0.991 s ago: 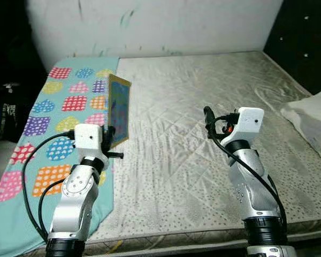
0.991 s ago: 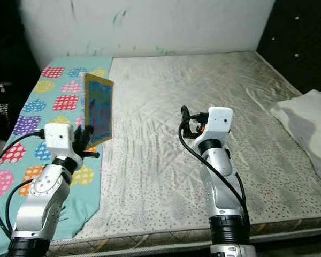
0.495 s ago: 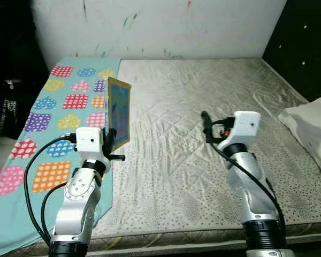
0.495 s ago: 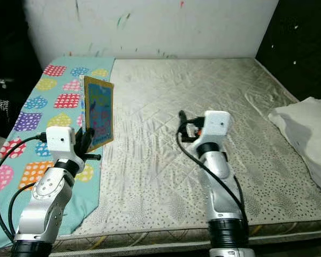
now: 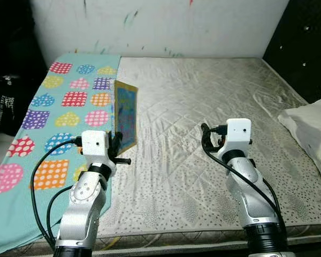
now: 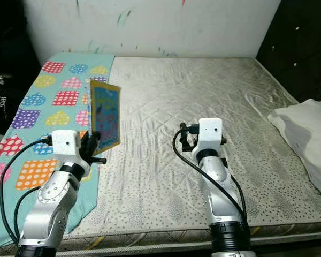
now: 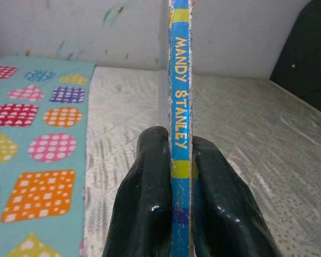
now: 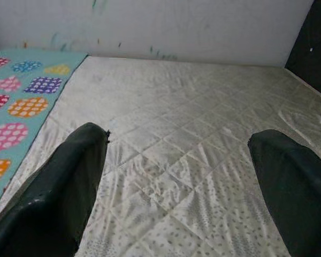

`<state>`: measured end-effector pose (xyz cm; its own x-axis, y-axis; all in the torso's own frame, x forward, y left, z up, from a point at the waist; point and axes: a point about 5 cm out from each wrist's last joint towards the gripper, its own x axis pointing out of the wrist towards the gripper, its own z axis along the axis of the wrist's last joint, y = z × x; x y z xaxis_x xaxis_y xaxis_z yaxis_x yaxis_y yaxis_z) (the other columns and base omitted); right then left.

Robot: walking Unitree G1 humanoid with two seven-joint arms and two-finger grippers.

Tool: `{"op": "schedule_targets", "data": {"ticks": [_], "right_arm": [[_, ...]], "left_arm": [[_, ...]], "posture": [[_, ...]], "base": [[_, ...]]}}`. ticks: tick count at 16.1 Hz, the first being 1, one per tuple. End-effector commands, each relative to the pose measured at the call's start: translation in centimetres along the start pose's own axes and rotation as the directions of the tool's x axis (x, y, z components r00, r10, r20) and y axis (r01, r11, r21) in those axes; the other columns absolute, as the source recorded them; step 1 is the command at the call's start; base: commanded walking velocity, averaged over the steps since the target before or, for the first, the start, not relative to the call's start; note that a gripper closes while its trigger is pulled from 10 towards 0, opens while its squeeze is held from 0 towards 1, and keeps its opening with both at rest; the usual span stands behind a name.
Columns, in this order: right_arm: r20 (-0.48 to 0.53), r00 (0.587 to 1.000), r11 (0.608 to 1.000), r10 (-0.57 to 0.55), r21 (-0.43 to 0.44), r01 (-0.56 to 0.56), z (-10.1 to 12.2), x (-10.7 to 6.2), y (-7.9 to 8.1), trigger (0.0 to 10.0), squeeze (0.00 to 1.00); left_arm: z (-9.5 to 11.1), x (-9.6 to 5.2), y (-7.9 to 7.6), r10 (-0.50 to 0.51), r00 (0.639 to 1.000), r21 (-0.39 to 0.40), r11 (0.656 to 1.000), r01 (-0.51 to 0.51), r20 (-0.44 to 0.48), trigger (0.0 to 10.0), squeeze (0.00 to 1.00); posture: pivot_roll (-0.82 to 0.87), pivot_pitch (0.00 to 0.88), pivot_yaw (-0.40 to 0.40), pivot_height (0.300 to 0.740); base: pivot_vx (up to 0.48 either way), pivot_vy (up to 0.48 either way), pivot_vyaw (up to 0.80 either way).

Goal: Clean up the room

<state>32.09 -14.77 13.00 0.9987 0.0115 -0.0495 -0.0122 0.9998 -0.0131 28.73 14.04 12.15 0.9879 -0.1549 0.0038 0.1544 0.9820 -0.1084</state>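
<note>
A: Picture book [image 5: 125, 118] — in the left eye view it stands upright in the air above the mattress [image 5: 214, 107], at the seam where the patterned blanket [image 5: 48, 123] ends. Why upright?

B: The left hand [image 5: 115, 145] pinches its spine near the bottom, so the thin board rises vertically from the fingers; my guess is that it is being carried off the bed as part of the tidying. The right hand [image 5: 205, 135] hovers over bare mattress, holding nothing.

A: And the right eye view?

B: Same scene. The cover is glossy, blue with a yellow border. The mattress is quilted in diamonds, speckled near the front edge. A white pillow [image 6: 305, 134] lies crumpled at the right side.

A: Left wrist view?

B: Two rounded, shiny black fingers [image 7: 144, 214] are clenched on the spine, which reads "MANDY STANLEY" in yellow on blue, slightly scuffed.

A: Right wrist view?

B: Its fingers [image 8: 59, 198] are spread wide apart, released, with only quilted fabric between them and the teal blanket's dotted hearts and squares off to one side.
</note>
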Motion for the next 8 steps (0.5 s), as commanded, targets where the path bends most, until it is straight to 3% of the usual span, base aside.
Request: {"op": "schedule_targets", "data": {"ticks": [1,3,4,8], "right_arm": [[0.027,0.999,0.999,0.023,0.033,-0.024,0.8,0.1,0.1,10.0,0.0],[0.001,0.999,0.998,0.037,0.041,-0.037,0.6,0.1,0.2,10.0,0.0],[0.026,0.998,0.999,0.049,0.02,-0.049,0.9,0.1,0.4,10.0,0.0],[-0.047,0.999,0.999,0.022,0.033,-0.02,-0.1,0.1,0.1,10.0,0.0]], "left_arm": [[1.3,0.4,-0.4,-0.029,0.998,0.002,1.0,0.029,0.052,10.0,0.0],[1.3,0.4,-0.5,-0.03,0.998,-0.004,1.0,0.03,0.056,10.0,0.0],[1.4,0.3,-0.7,-0.025,0.998,-0.031,0.999,0.026,0.059,10.0,0.0],[1.6,0.6,-1.5,-0.066,0.996,-0.034,0.997,0.068,0.056,10.0,0.0]], "posture": [[0.02,0.0,-0.067,0.74],[0.03,0.0,-0.074,0.74],[0.02,0.005,-0.066,0.74],[0.02,0.009,-0.047,0.74]], "base": [[0.0,0.0,0.0],[0.0,0.0,-0.64],[0.0,0.0,0.0],[0.0,-0.202,0.0]]}}
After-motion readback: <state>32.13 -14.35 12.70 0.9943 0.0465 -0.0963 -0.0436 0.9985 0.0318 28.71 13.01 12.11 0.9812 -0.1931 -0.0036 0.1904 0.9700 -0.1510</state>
